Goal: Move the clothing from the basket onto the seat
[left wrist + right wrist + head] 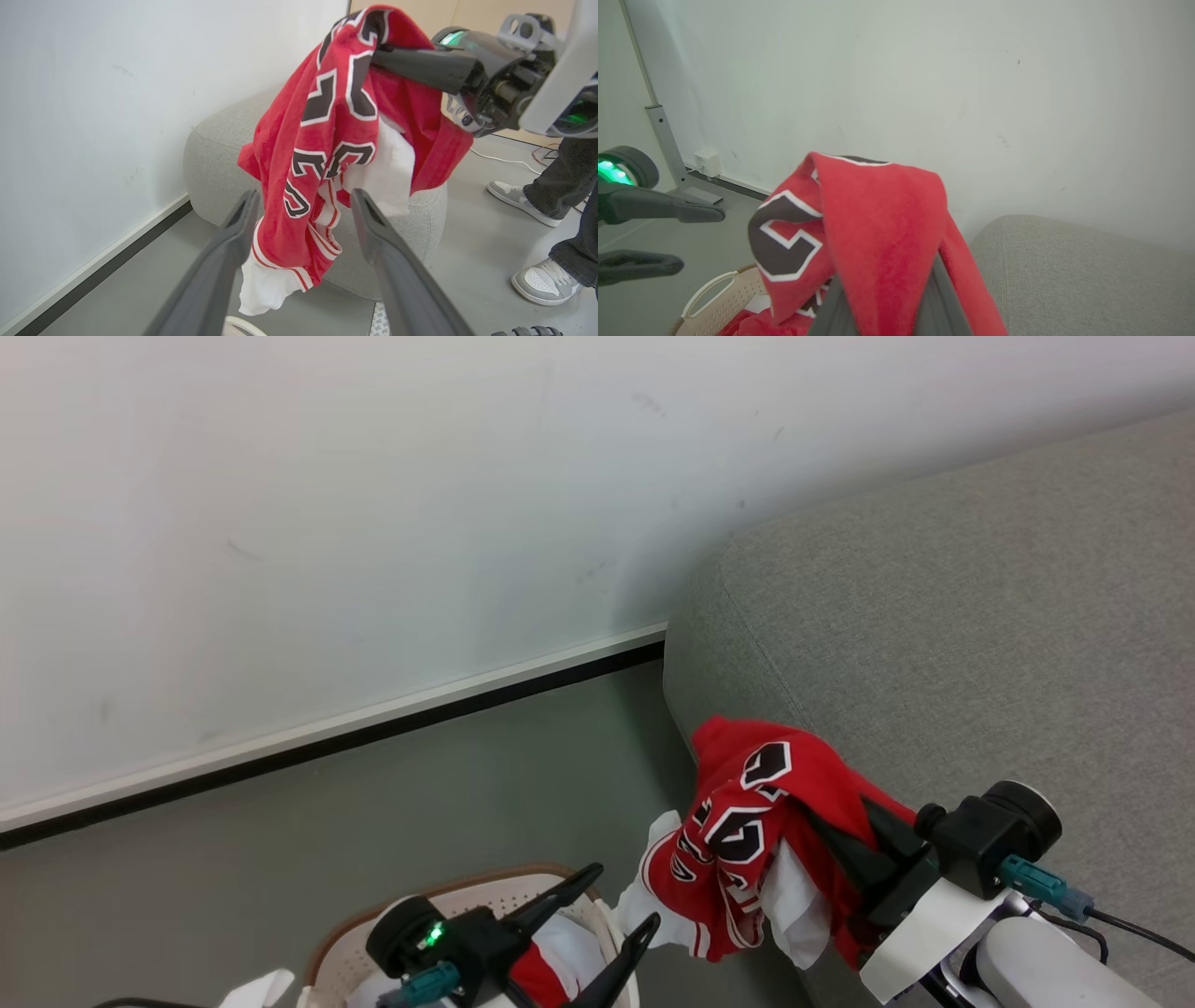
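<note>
Holding the red jersey (747,821) bunched in the right gripper (826,826), fingers pinched on the fabric. The cloth hangs off the tips in the air, just beside the grey sofa (934,616) corner. Left gripper (625,896) fingers are spread wide with nothing between them, tips over the laundry basket (467,896); more red cloth (537,975) lies in it below them. Left wrist view: own fingers apart, jersey dangling beyond the tips, contact unclear; sofa behind it, a person's shoes (546,280) right of the fingers. Right wrist view: jersey draped over both own fingers, which are close together and clamped on it; basket handle lower left of them, sofa to the right.
</note>
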You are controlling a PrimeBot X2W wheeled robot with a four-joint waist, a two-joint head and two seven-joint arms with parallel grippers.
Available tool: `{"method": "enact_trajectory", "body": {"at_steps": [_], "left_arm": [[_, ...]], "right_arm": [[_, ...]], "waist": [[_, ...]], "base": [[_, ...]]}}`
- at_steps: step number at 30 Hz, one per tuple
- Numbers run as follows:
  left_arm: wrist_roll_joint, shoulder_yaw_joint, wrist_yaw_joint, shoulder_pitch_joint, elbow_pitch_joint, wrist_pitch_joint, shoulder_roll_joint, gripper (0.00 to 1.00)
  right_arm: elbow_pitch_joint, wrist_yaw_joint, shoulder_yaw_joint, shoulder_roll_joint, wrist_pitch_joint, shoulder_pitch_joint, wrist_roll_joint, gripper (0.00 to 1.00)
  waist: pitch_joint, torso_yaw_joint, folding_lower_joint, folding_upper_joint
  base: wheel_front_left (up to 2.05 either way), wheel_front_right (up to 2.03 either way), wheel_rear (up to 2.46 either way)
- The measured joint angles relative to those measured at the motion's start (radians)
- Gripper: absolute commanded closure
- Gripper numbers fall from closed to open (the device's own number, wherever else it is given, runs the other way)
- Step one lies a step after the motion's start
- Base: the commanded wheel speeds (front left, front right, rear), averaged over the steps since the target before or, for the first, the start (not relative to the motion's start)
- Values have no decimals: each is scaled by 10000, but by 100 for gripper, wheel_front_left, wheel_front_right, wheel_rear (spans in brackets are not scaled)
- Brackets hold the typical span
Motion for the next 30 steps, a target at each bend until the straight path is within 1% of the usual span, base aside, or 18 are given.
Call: {"method": "enact_trajectory", "body": {"at_steps": [5,9,16,19,21,22,25,27,30], "left_arm": [[2,-33,-31,-235,-44,10,10,0],[4,-4,-86,-633,-132,48,52,0],[8,238,-165,-1757,-161,209,180,0],[17,253,-249,-2400,-130,265,222,0],[27,263,-267,-2883,-100,284,234,0],[35,253,-301,-3132,-82,282,236,0],[46,249,-339,-3859,6,272,257,0],[50,230,-347,-4242,102,207,242,0],[42,146,-355,-4572,238,98,171,0]], "right_arm": [[-73,0,-376,4,0,74,-232,100],[-117,0,-907,77,0,-27,-746,100],[-90,0,-2512,468,0,-861,-1918,100],[125,0,-3313,583,0,-1546,-2343,100],[360,0,-3875,550,0,-2126,-2761,100],[474,0,-4171,564,0,-2411,-2790,100],[924,0,-5127,345,94,-3481,-3319,100],[1271,0,-5889,71,282,-4295,-3649,100],[1862,0,-7143,-439,654,-5487,-4552,100]], "waist": [[282,28,0,-1],[689,118,0,0],[1790,357,1,0],[2392,494,1,0],[2823,601,1,0],[3038,660,2,0],[3690,863,2,-1],[4097,1030,3,0],[4595,1355,4,0]], "base": [[0,0,0],[0,0,0],[0,0,0],[0,0,0],[0,0,0],[0,0,0],[0,0,0],[0,0,0],[0,0,0]]}}
